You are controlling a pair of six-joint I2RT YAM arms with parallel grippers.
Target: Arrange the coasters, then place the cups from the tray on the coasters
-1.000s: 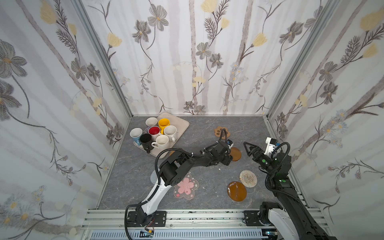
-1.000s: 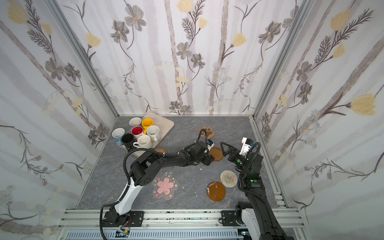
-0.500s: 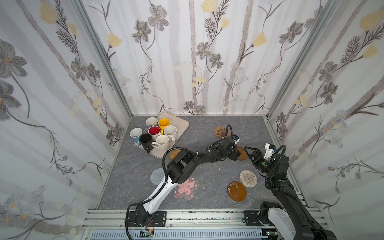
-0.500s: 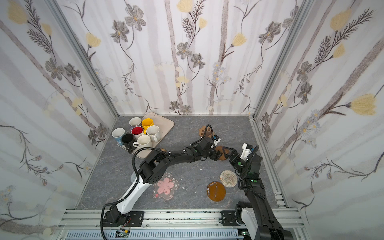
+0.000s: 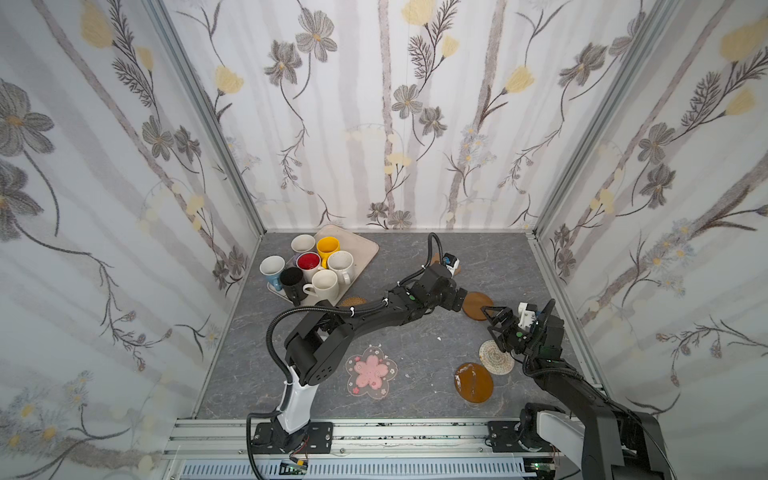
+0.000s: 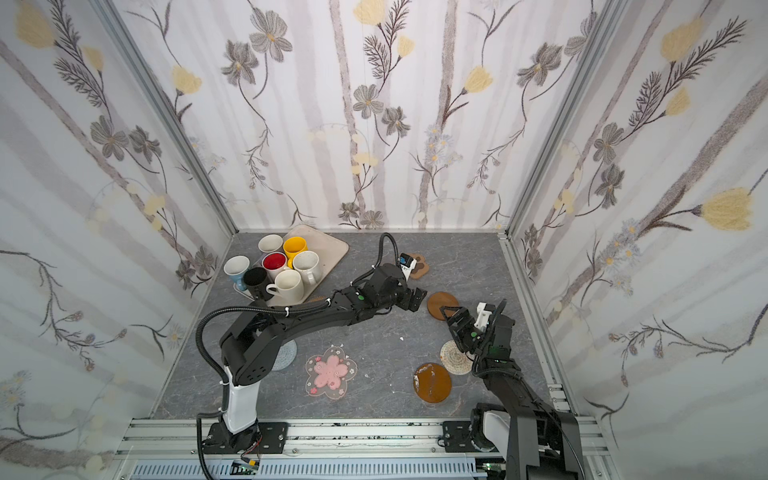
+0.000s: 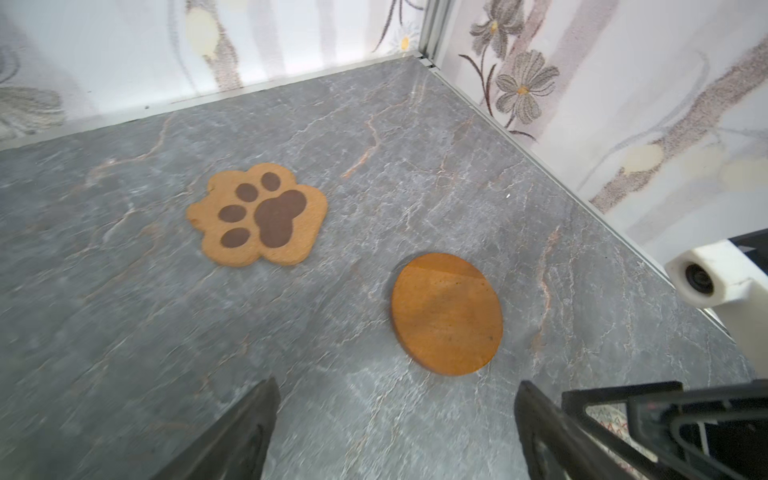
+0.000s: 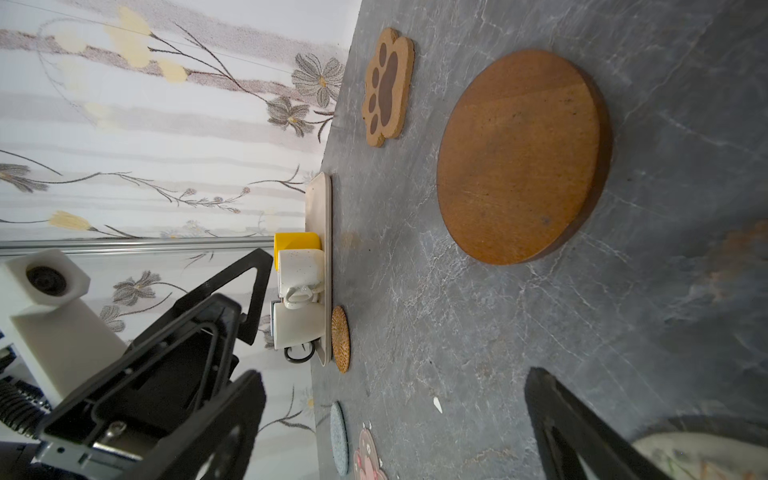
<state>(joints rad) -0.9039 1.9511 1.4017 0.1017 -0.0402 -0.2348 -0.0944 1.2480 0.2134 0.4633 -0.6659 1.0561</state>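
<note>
Left gripper (image 7: 395, 411) and right gripper (image 5: 489, 319) both gape empty, flanking the wooden round coaster (image 5: 478, 304), which lies flat near the table's (image 5: 386, 253) right edge. Stiff, light, thin, I judge — tip one edge up, then pinch across the rim.

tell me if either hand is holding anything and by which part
Nothing is held. The left hand stands open, clear of the brown round coaster lying flat; the right hand is open and empty too.

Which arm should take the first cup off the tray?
Left, likely: the tray sits on its side and the left tool is open and empty; the right tool is farther off.
</note>
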